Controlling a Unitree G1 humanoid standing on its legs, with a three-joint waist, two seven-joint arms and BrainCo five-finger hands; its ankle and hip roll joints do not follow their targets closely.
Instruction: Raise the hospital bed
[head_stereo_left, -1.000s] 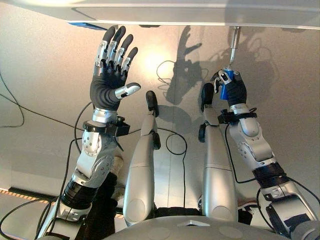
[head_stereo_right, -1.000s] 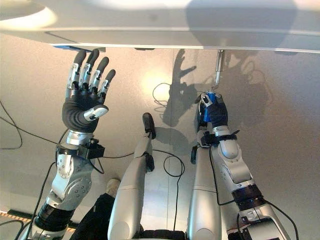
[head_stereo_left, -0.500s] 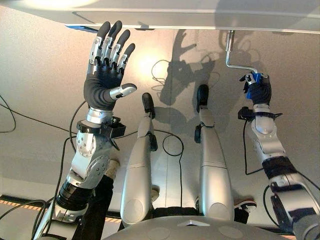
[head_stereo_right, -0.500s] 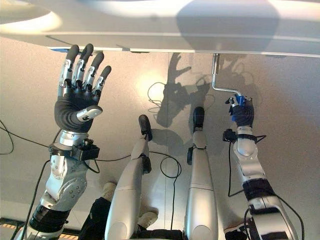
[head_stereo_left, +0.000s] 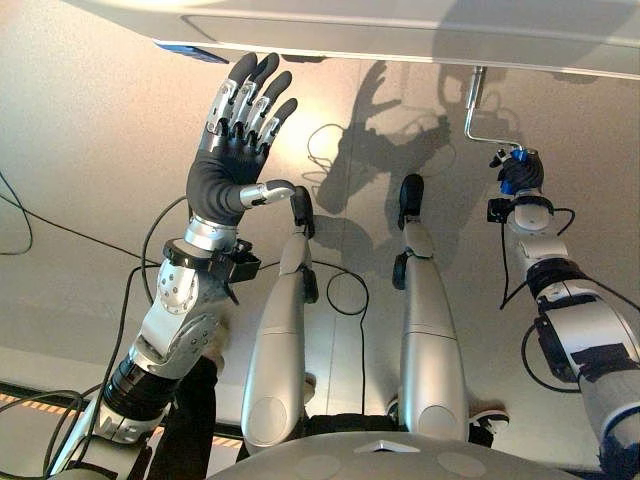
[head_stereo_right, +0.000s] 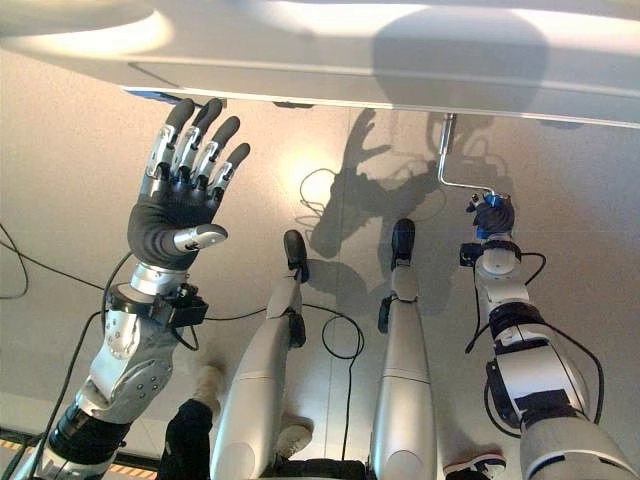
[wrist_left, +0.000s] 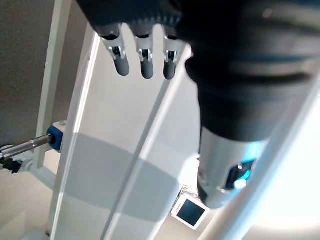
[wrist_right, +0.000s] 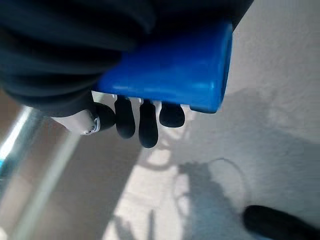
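Left eye view: since a second ago my right hand (head_stereo_left: 519, 176) has swung the bent metal crank (head_stereo_left: 482, 128) outward, fingers wrapped round its smooth blue cylindrical grip (wrist_right: 170, 75) below the pale bed frame (head_stereo_left: 400, 30). I see my left hand (head_stereo_left: 235, 150) raised, fingers spread straight.
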